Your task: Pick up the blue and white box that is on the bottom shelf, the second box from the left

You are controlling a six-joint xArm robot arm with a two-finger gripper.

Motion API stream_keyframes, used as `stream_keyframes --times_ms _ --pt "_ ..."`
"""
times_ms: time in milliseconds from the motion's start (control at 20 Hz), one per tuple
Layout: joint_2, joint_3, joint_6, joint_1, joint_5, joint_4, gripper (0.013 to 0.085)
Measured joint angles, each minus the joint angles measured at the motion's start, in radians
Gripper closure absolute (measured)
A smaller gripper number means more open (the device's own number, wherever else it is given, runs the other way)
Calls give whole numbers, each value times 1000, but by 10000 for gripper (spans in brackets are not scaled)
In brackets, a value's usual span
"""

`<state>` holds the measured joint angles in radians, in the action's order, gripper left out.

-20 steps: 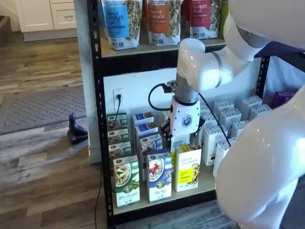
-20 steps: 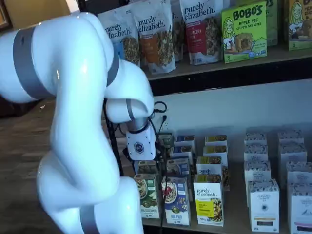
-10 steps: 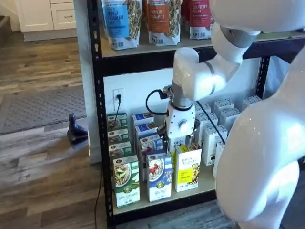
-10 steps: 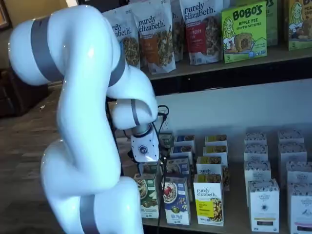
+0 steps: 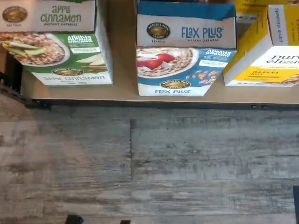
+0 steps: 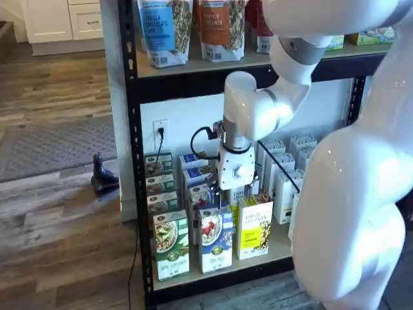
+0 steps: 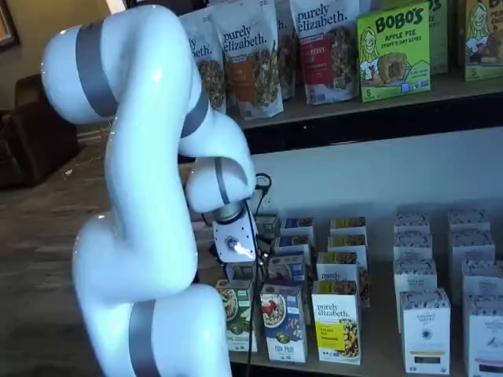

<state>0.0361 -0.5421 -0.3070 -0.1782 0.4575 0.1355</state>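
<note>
The blue and white box (image 5: 186, 51), labelled Flax Plus with a bowl of red berries, stands at the front edge of the bottom shelf (image 5: 122, 79) in the wrist view. It shows in both shelf views (image 6: 215, 240) (image 7: 283, 323), at the front of its row. My gripper (image 6: 230, 194) hangs from the white wrist in front of the shelf, over the floor. The fingers are mostly hidden against the boxes behind, so no gap can be made out. Nothing is seen held.
A green and white Apple Cinnamon box (image 5: 60, 51) (image 6: 171, 247) stands left of the blue one and a yellow box (image 5: 266, 56) (image 6: 255, 227) right of it. More rows of boxes stand behind. White boxes (image 7: 424, 330) fill the right. The wood floor (image 5: 149, 158) lies below the shelf rail.
The arm has swung left and the gripper has moved left and slightly down, staying in front of the shelf. No box has moved.
</note>
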Motion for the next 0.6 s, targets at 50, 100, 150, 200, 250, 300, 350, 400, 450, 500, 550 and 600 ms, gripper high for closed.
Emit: stream_keyframes --times_ms 50,100,150,200,250,300,350,400,450,500,550,600 --pt "-15 -8 4 3 -5 0 130" --pt "-29 -14 7 8 -12 0 130" --pt "-45 -22 6 14 -20 6 130" --pt "-60 -29 4 19 -29 15 130" --pt "-79 -38 3 26 -40 23 130" --pt "-96 -47 1 32 -50 30 130" --pt "-112 -57 6 36 -56 30 130" --pt "-131 -68 9 41 -64 31 130" --pt "-151 -80 14 45 -70 30 130" --pt "-170 -92 22 47 -76 24 130" --pt "-188 -102 37 49 -87 9 130" --pt "-208 -112 57 50 -100 -11 130"
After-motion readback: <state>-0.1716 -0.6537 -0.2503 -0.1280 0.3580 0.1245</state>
